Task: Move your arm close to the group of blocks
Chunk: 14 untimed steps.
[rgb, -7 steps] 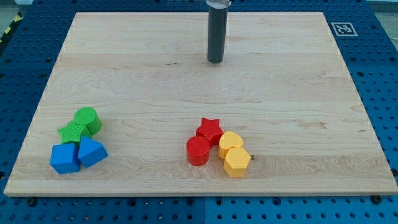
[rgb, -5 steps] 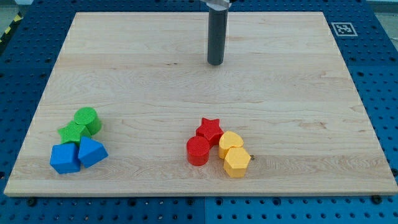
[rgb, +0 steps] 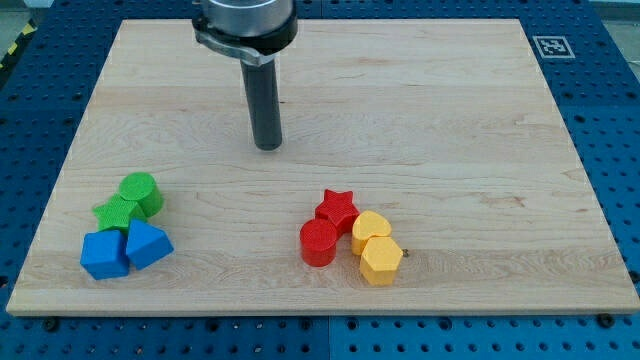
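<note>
The rod's tip (rgb: 267,147) rests mid-board, touching nothing, no gripper fitted; green cylinder (rgb: 141,192), green star (rgb: 115,212) and blue blocks (rgb: 125,249) cluster toward the bottom-left corner.

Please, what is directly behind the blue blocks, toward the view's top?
Behind the blue cube and the other blue block sit a green star and a green cylinder, close together. The star's lower edge is partly covered by the blue blocks. My tip is far off.
</note>
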Each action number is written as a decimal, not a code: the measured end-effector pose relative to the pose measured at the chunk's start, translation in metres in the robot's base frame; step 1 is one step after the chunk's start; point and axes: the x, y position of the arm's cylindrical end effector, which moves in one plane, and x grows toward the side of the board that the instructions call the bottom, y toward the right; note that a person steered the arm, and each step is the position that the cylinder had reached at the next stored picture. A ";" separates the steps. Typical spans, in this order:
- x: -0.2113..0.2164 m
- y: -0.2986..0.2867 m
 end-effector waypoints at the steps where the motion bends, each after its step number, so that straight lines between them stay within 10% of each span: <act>1: 0.017 -0.002; 5: 0.179 -0.005; 14: 0.183 -0.130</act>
